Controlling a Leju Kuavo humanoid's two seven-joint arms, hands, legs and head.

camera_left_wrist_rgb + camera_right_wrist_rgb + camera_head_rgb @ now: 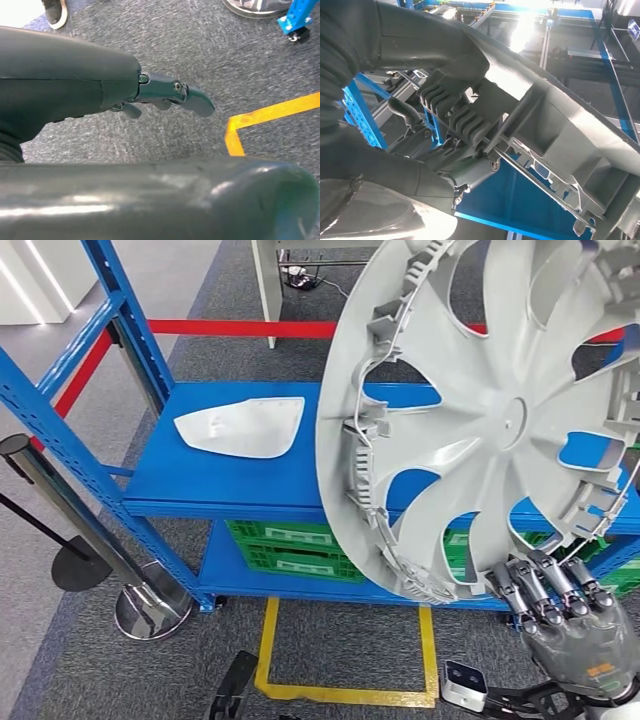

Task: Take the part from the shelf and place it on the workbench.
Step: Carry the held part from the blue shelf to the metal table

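You find no readable text: small orange marking on right hand back and white labels on green crates too blurred.

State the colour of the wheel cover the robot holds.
Light silver-grey wheel cover, gripped by the right robot hand; clearest in the head view.

The left robot hand hangs empty above grey carpet.
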